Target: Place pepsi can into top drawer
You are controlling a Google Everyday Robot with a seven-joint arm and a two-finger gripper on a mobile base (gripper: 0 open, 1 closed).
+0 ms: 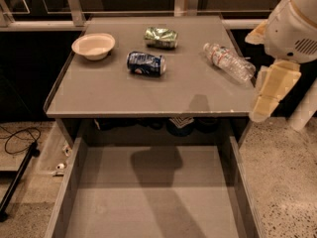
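Note:
The pepsi can [146, 64] is dark blue with white markings and lies on its side near the middle of the grey tabletop [124, 95]. The top drawer [148, 202] is pulled out wide open below the table's front edge, with a bare grey bottom. My gripper [270, 92] is a cream-coloured piece hanging down from the white arm [292, 26] at the table's right edge. It is well to the right of the can and holds nothing that I can see.
A white bowl [93, 45] sits at the back left. A crushed green can [161, 37] lies behind the pepsi can. A clear plastic bottle [229, 62] lies at the right, close to the gripper. A black cable [20, 139] lies on the floor at left.

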